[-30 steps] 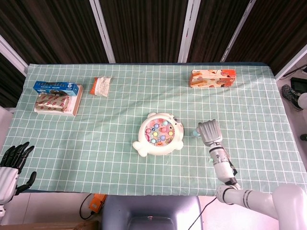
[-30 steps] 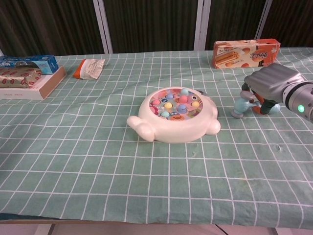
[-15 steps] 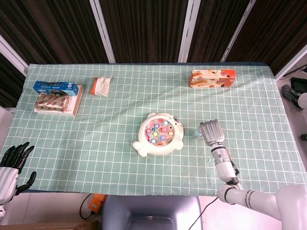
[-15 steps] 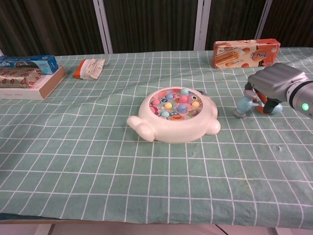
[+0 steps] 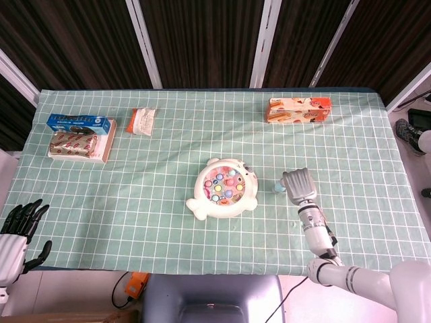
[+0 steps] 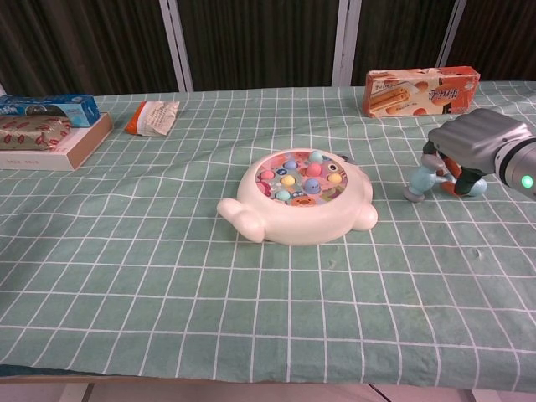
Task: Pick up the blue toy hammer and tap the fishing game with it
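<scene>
The right hand (image 6: pixel 479 144) is curled down over the blue toy hammer (image 6: pixel 429 177), fingers wrapped around it, on the green checked tablecloth (image 6: pixel 251 293) just right of the white fishing game (image 6: pixel 297 201). The left hand (image 5: pixel 17 232) hangs off the table's near left corner, fingers spread and holding nothing. An orange box (image 5: pixel 300 110) lies farther back.

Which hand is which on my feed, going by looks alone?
The right hand has a grey metallic back and dark fingers, on a silver-white forearm with a green indicator light. The left hand has glossy black fingers on a white wrist section.
</scene>
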### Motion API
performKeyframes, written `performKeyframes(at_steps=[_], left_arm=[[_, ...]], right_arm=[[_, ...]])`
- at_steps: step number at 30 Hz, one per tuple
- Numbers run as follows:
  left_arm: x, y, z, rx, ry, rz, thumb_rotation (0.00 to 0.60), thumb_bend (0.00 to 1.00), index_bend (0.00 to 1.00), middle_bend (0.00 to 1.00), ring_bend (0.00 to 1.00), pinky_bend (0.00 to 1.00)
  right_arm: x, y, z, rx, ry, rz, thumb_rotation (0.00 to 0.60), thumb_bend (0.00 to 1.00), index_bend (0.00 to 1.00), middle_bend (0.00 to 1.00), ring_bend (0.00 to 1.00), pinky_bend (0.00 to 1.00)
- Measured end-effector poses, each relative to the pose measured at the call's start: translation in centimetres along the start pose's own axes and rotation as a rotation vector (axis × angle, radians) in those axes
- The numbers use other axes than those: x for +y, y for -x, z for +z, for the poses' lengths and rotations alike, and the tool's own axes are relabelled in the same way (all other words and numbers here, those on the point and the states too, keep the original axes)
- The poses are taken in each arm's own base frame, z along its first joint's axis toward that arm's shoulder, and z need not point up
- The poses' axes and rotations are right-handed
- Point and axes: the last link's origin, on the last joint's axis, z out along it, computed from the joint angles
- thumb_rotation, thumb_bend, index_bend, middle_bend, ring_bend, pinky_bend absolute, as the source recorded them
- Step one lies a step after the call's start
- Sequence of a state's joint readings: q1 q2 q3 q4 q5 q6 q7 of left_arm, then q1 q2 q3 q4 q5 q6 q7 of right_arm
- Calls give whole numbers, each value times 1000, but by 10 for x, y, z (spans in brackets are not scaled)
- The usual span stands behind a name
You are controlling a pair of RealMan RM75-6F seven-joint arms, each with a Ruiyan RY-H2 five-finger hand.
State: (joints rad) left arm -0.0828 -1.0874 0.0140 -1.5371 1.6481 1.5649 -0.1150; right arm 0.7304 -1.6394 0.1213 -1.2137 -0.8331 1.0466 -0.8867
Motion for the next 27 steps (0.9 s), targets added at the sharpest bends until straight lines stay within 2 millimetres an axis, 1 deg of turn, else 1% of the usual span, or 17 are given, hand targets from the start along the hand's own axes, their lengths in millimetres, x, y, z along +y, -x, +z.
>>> performKeyframes(at_steps=[4, 10, 17, 27], left_arm=[[0, 0, 0, -1, 2, -1, 600, 430, 0, 0, 0, 0], [0, 0, 0, 0, 2, -3, 600, 429, 0, 0, 0, 0], [0, 0, -1, 1, 4, -3, 600, 429, 0, 0, 0, 0], [1, 0, -1, 0, 5, -1, 600, 428, 0, 0, 0, 0]], right_arm=[[1, 0, 0, -1, 3, 2, 600, 557, 594, 571, 612, 693], [1, 1, 0, -13, 6, 5, 600, 481, 574, 552, 612, 693], [3, 0, -1, -12, 8, 13, 600, 479, 568, 540, 612, 693], [12, -5, -4, -3, 11, 33, 600, 478, 561, 535, 612, 693]])
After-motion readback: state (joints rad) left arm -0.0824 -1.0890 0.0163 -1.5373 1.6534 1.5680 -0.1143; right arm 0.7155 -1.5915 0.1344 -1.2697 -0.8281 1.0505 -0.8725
